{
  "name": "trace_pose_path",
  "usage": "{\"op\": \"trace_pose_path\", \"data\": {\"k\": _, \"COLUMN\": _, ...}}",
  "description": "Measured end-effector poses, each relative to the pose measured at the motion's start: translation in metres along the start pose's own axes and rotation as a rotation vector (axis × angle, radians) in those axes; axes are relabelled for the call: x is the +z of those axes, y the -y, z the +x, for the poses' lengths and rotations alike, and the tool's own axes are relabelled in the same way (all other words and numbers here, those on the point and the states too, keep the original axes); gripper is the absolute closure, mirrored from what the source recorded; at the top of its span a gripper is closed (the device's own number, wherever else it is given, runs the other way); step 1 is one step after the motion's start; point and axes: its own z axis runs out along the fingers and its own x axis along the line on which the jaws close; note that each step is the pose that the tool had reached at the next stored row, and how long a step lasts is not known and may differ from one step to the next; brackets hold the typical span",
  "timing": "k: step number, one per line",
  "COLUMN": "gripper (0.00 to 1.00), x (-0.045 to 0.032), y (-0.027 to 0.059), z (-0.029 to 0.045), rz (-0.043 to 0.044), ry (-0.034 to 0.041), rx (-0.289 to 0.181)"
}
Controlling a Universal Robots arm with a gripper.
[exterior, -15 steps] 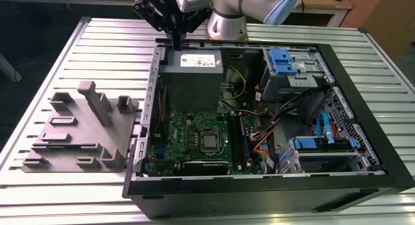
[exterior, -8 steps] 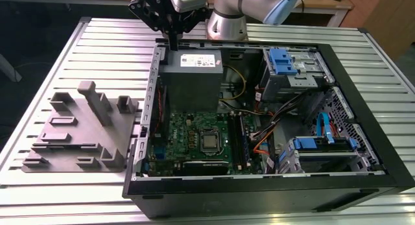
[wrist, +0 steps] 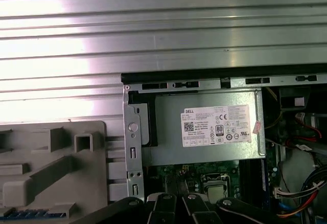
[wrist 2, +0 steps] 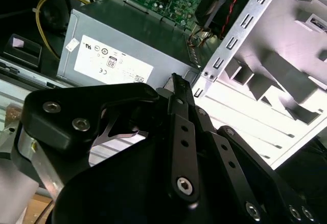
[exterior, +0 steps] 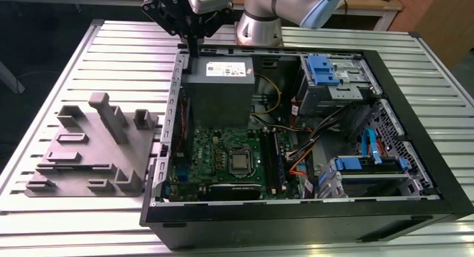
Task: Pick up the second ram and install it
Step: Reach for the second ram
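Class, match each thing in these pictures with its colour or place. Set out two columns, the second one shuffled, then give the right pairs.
Things:
1. power supply
2. moulded fixture
3. drive-bay bracket
4. gripper

Descriptions:
A. blue
B. grey, on the table outside the computer case, at the exterior view's left
C. metal box with a white label
D. above the case's far edge

Pairs: 1-C; 2-B; 3-A; 4-D
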Motion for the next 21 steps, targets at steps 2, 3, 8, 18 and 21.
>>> {"op": "trace_pose_path", "data": {"k": 2, "gripper": 0.93, "x": -0.0001, "y": 0.0002, "z": 0.0022, "rz": 0.0, "ry": 0.0001, "rx": 0.0}}
{"op": "trace_pose_path", "data": {"k": 3, "gripper": 0.93, "x": -0.0001, "y": 0.0003, "z": 0.0033, "rz": -0.0001, "ry": 0.0002, "rx": 0.0}}
{"op": "trace_pose_path", "data": {"k": 8, "gripper": 0.93, "x": -0.0003, "y": 0.0007, "z": 0.0088, "rz": -0.0001, "ry": 0.0008, "rx": 0.0}}
{"op": "trace_pose_path", "data": {"k": 18, "gripper": 0.93, "x": -0.0006, "y": 0.0016, "z": 0.0212, "rz": -0.0002, "ry": 0.0026, "rx": 0.0}}
{"op": "trace_pose_path", "data": {"k": 21, "gripper": 0.93, "x": -0.0007, "y": 0.0019, "z": 0.0253, "rz": -0.0003, "ry": 0.0034, "rx": 0.0}}
